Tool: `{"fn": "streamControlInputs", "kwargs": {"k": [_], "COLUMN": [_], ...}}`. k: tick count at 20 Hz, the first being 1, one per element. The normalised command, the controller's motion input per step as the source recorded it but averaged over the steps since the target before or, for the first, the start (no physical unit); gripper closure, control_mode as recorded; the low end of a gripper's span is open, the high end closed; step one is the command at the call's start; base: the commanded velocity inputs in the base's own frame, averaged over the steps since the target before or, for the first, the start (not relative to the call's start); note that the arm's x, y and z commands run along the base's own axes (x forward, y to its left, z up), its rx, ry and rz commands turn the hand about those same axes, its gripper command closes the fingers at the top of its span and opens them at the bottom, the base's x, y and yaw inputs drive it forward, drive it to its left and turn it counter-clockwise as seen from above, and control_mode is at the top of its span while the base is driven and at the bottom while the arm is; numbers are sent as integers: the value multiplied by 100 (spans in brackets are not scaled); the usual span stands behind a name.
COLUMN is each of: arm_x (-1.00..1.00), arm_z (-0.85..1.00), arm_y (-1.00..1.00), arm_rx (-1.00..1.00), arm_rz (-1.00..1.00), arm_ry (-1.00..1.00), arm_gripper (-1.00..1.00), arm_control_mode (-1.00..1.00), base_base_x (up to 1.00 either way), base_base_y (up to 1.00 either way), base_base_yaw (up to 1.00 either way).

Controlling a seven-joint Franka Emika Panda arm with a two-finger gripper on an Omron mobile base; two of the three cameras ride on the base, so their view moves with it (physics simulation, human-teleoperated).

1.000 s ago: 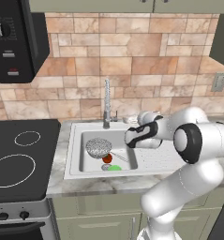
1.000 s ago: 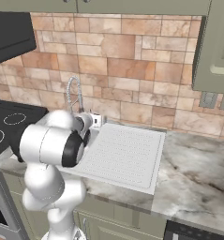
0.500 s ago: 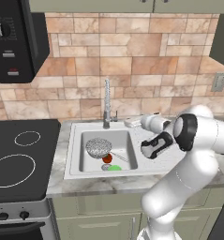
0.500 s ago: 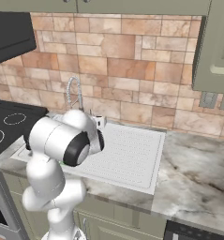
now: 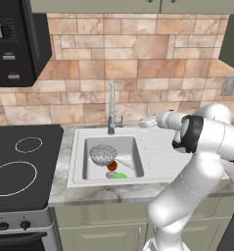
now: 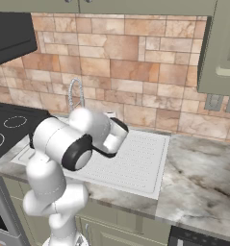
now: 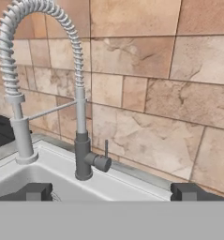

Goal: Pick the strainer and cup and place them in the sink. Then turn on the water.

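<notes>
Chrome faucet (image 7: 80,117) stands at 9 o'clock from the released, empty tool (image 7: 111,191); strainer (image 5: 103,154) and cup (image 5: 120,175) lie in the sink (image 5: 79,169). Approaching too high, a finger could miss the small lever (image 7: 105,149) and strike the spring neck instead.

sink (image 5: 79,162) centre frame, stovetop (image 5: 20,164) at its left | strainer (image 5: 103,154) in basin, cup (image 5: 119,175) and ball (image 5: 111,166) just below it | faucet (image 5: 111,110) behind basin | gripper (image 5: 147,121) right of faucet, over drainboard (image 5: 155,152)
</notes>
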Motion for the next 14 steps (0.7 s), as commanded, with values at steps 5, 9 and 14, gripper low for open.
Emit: {"fn": "streamControlInputs", "kwargs": {"k": [5, 9, 14], "arm_x": [0, 0, 0], "arm_z": [-4, -21, -37], "arm_y": [0, 0, 0], "arm_rx": [0, 0, 0], "arm_rz": [0, 0, 0], "arm_ry": [-5, -10, -17], "arm_gripper": [-100, -100, -100], "arm_control_mode": [-100, -100, -100], "base_base_x": [0, 0, 0], "base_base_y": [0, 0, 0], "base_base_yaw": [0, 0, 0]}}
